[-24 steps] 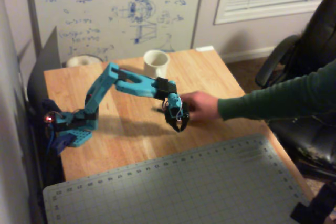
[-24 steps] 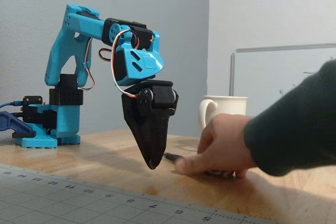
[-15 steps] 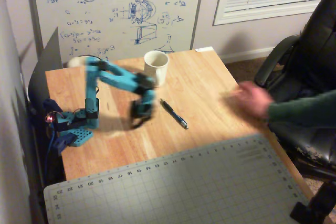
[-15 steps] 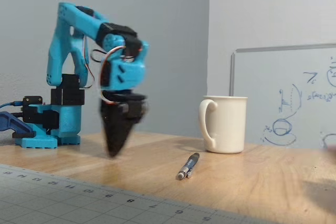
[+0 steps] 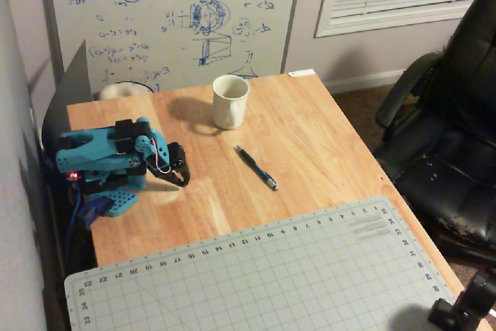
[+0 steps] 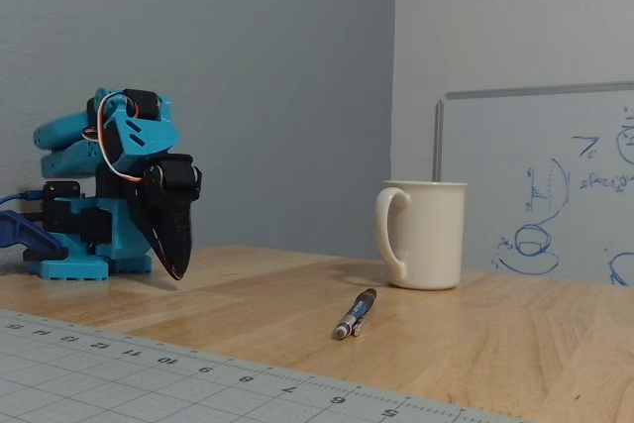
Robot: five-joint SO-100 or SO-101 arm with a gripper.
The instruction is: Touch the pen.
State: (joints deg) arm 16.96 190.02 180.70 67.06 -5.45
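The pen [image 5: 257, 168] is slim and dark blue-black with a lighter tip. It lies flat on the wooden table between the arm and the white mug, also seen in the fixed view [image 6: 356, 314]. The teal arm is folded at the table's left side. Its black gripper [image 5: 183, 180] points down at the table, jaws together and empty, well left of the pen. In the fixed view the gripper [image 6: 176, 270] hangs just above the wood, apart from the pen.
A white mug [image 5: 230, 101] stands behind the pen, also in the fixed view [image 6: 424, 234]. A grey cutting mat [image 5: 256, 277] covers the table's front. A whiteboard [image 5: 170, 13] leans at the back. A black office chair [image 5: 453, 114] is to the right.
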